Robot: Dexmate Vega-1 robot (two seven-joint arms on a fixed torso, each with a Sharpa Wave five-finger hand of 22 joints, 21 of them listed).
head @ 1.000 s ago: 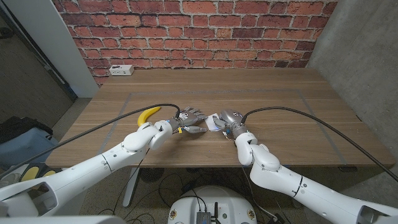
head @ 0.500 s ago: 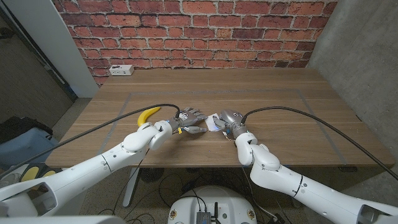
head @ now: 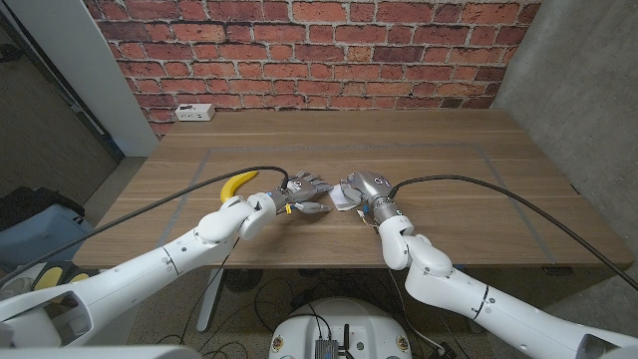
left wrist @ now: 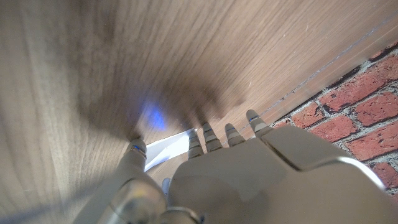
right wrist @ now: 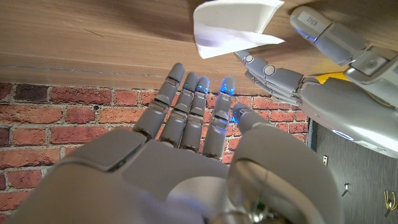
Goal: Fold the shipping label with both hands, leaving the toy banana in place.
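While the left hand [head: 302, 191] pinches the folded shipping label [right wrist: 231, 26], the right hand [head: 365, 189] hovers beside it, fingers loose; toy banana [head: 236, 184] apart

Brown wood-grain worktop [head: 429, 150] with three things on it

A curved yellow toy banana [head: 236, 184] lies at about nine o'clock from the worktop's middle; a white folded paper shipping label [head: 342, 195] lies near the middle toward the six o'clock edge, well apart from the banana; a white power strip [head: 194, 113] sits at the far eleven o'clock corner beside the brick wall.
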